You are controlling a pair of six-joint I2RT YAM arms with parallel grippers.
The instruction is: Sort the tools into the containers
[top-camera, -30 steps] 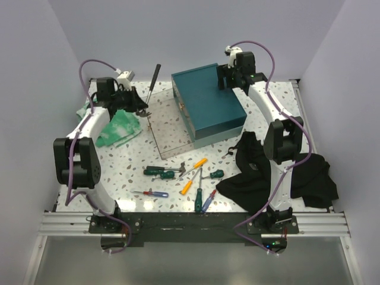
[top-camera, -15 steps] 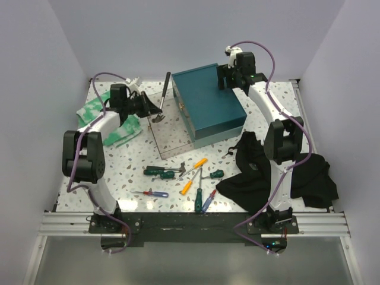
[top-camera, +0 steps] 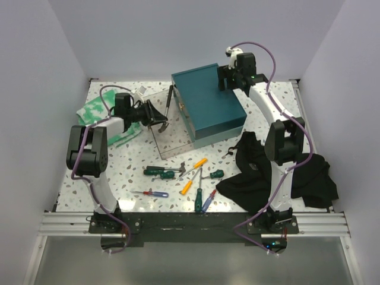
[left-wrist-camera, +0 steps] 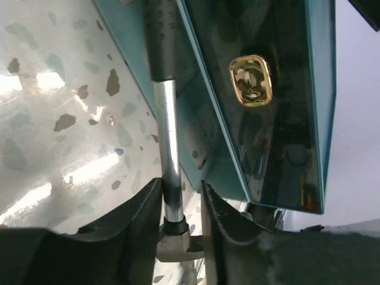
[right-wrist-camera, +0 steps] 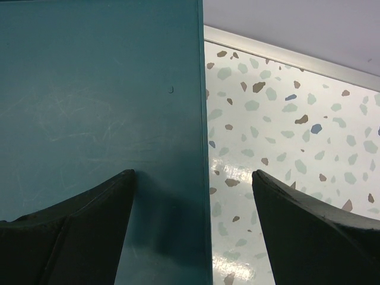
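Observation:
My left gripper [top-camera: 157, 117] is opening around a small black-handled hammer [top-camera: 168, 100] over the clear plastic box [top-camera: 169, 141], with the handle pointing toward the dark-teal box [top-camera: 208, 101]. In the left wrist view the jaws [left-wrist-camera: 181, 199] are partly open around the metal shaft [left-wrist-camera: 167, 154] just above the hammer head. My right gripper [top-camera: 229, 76] is open and empty over the teal box's far right edge, which runs between its jaws [right-wrist-camera: 191, 178]. Several screwdrivers lie at the front: green [top-camera: 155, 171], orange [top-camera: 199, 163], red-and-blue [top-camera: 151, 193]. A second hammer [top-camera: 178, 173] lies among them.
A green-white cloth [top-camera: 95, 110] lies at the left, behind my left arm. A black cloth [top-camera: 279, 172] is heaped at the front right around the right arm. The teal box's lid is shut, and its gold latch [left-wrist-camera: 250, 80] faces the clear box.
My left gripper has swung right from above the green cloth to over the clear box, carrying the hammer. The right arm has not moved.

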